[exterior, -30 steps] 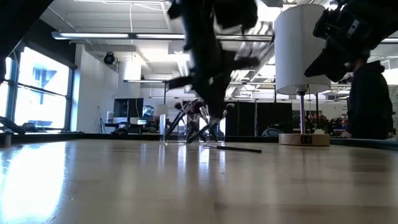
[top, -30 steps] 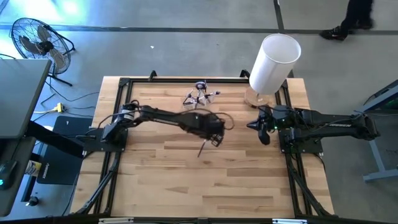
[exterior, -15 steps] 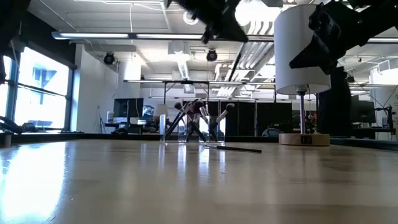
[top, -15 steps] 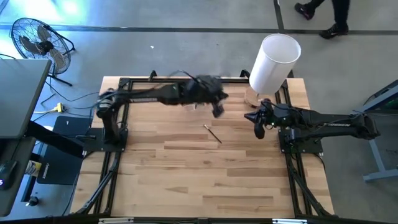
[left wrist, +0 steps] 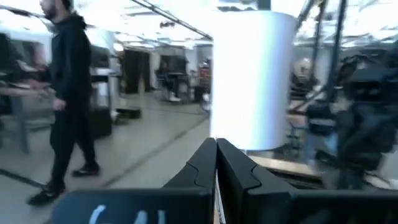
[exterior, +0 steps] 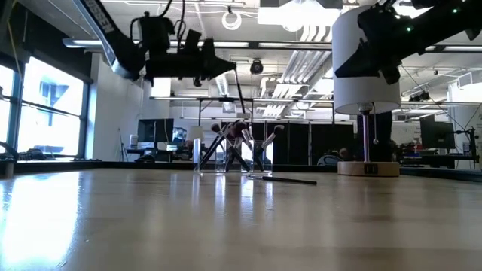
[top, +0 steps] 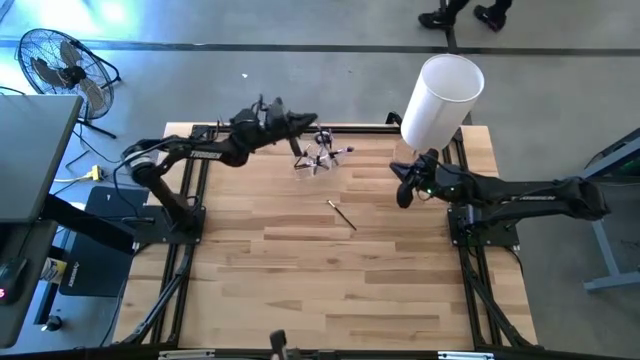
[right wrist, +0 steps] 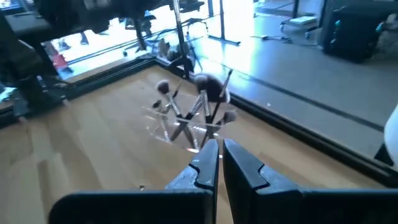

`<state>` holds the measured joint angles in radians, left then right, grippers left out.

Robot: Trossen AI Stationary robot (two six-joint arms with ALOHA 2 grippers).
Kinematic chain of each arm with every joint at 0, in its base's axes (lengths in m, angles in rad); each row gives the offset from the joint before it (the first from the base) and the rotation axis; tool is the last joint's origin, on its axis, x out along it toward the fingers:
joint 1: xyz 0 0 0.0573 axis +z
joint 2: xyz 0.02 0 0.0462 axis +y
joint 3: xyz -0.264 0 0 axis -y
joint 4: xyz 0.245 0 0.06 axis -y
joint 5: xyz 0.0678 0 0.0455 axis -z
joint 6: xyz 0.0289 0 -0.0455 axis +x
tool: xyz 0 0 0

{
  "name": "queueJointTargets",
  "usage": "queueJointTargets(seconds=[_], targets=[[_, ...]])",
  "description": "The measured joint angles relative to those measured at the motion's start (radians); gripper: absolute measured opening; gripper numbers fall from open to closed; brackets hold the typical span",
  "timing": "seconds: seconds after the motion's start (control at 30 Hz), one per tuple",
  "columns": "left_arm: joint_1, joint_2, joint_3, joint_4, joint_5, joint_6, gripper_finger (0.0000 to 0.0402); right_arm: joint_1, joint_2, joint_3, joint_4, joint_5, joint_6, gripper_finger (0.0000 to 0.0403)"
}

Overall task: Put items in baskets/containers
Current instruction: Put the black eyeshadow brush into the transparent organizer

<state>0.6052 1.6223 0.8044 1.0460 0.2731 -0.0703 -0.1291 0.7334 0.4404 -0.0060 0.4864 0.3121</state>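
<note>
My left claw (top: 303, 124) sits in the upper middle of the high view, pinched tight on a slim dark-handled makeup brush (exterior: 241, 94). The brush hangs nearly upright, I judge so it can drop straight in. Just below it stands the small clear plastic holder (top: 322, 160), with other brushes splayed out of it. Lower, near frame centre, one more thin dark brush (top: 342, 214) lies flat on the pale wooden surface (top: 300, 290), not yet collected. My right claw (top: 402, 190), fingers nearly together on nothing, waits right of centre beside the tall white cylinder (top: 440, 100), clear of the drop

left gripper (top: 306, 121) carried a brush (top: 297, 140) from mid-table to above holder (top: 322, 160)
</note>
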Motion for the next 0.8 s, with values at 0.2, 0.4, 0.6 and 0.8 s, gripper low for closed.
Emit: queueJointTargets(seconds=[0.2, 0.4, 0.6, 0.8], targets=[[0.039, 0.056, -0.03, -0.017, 0.067, 0.04, 0.0, -0.002, 0.056, 0.0, 0.102, 0.048, 0.001, 0.0012], [0.033, 0.08, -0.034, -0.107, 0.1, 0.049, 0.0003, -0.002, 0.098, 0.0, 0.186, 0.063, 0.001, 0.0012], [0.03, 0.079, -0.034, -0.195, 0.083, 0.1, 0.0025, -0.002, 0.125, 0.0, 0.213, 0.064, 0.065, 0.0012], [0.029, 0.077, -0.032, -0.221, 0.083, 0.1, 0.0081, -0.002, 0.153, 0.0, 0.214, 0.063, 0.128, 0.0012]])
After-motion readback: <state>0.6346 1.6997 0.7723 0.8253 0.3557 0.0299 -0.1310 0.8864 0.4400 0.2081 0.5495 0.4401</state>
